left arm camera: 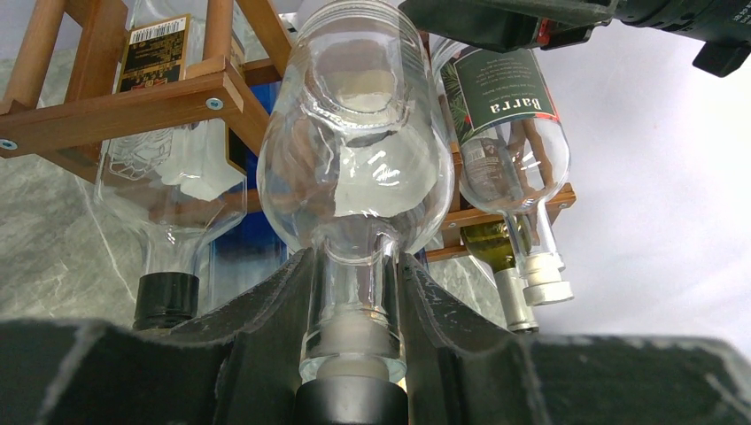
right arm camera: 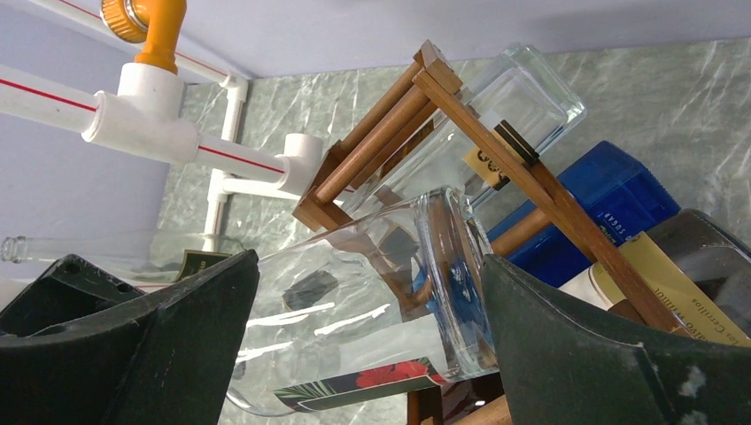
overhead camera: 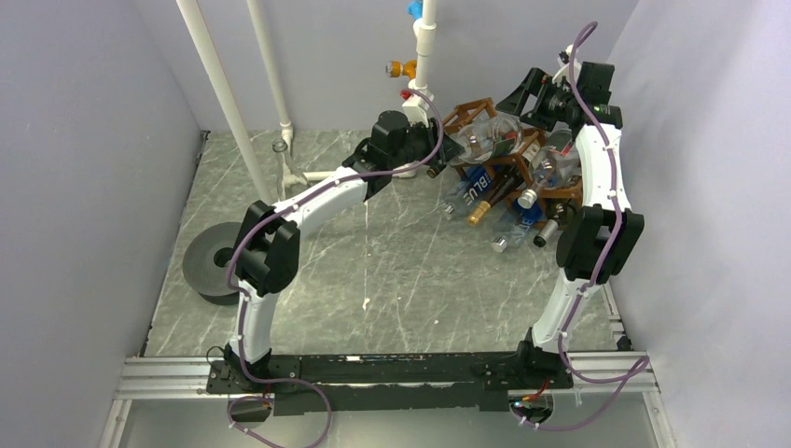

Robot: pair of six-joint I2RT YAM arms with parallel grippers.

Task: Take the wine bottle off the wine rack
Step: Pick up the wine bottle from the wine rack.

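Left gripper clamped tight on the neck of the clear wine bottle, fingers either side just above the white collar. Bottle body is held above the slats of the wine rack, base pointing away. Right gripper has its fingers spread wide, flanking the flat base of a clear bottle with a flower label; can't tell if it touches.

Neck grip shows only in the left wrist view; from the top the arm hides it. Only the top view places the rack at the far right of the marble table. Only the right wrist view shows the bottle bases and white pipes close up.

Rack holds a square bottle with black cap, a Barra bottle, a green bottle and a blue bottle.
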